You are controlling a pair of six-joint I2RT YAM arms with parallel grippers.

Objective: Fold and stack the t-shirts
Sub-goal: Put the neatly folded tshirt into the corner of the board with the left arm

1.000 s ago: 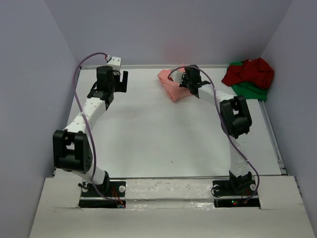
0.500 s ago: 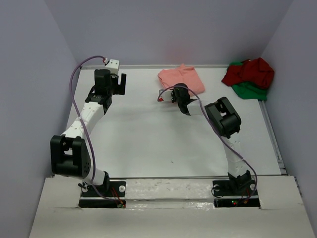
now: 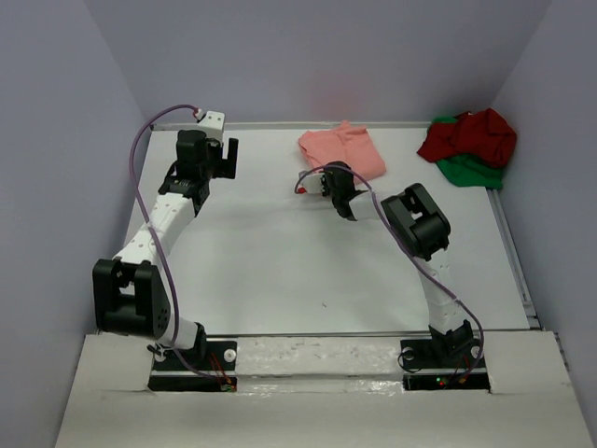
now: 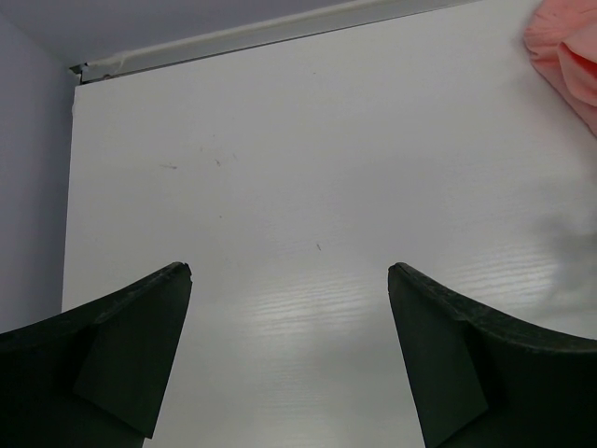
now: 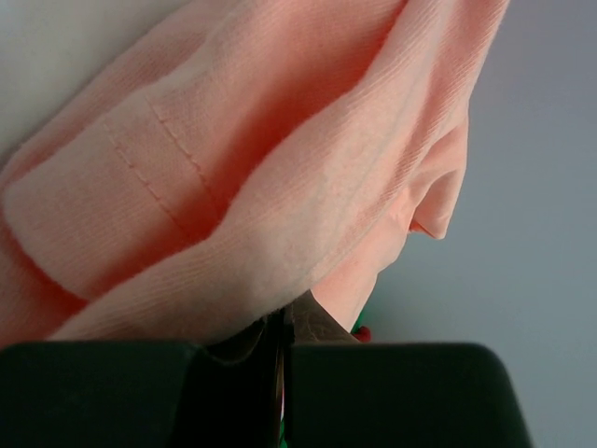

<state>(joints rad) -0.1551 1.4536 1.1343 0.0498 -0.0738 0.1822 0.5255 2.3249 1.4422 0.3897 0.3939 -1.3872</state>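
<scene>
The salmon-pink t-shirt (image 3: 343, 149) lies at the far middle of the table. My right gripper (image 3: 334, 189) sits at its near edge and is shut on a fold of it. In the right wrist view the pink cloth (image 5: 252, 177) fills about half the frame and runs into the closed jaws of the right gripper (image 5: 284, 329). The dark red t-shirt (image 3: 474, 133) lies crumpled on the bright green t-shirt (image 3: 478, 172) at the far right corner. My left gripper (image 3: 227, 157) is open and empty at the far left. The left wrist view shows it (image 4: 289, 273) over bare table, with a pink edge (image 4: 569, 51) at the top right.
The white table (image 3: 270, 252) has a raised rail along its far edge (image 3: 280, 124) and right edge (image 3: 515, 261). Grey-purple walls close in on three sides. Purple cables loop over both arms.
My right gripper has moved toward me and to the left from over the pink shirt to its near edge, holding the cloth. The shirt lies flatter. The left arm shifted slightly left.
</scene>
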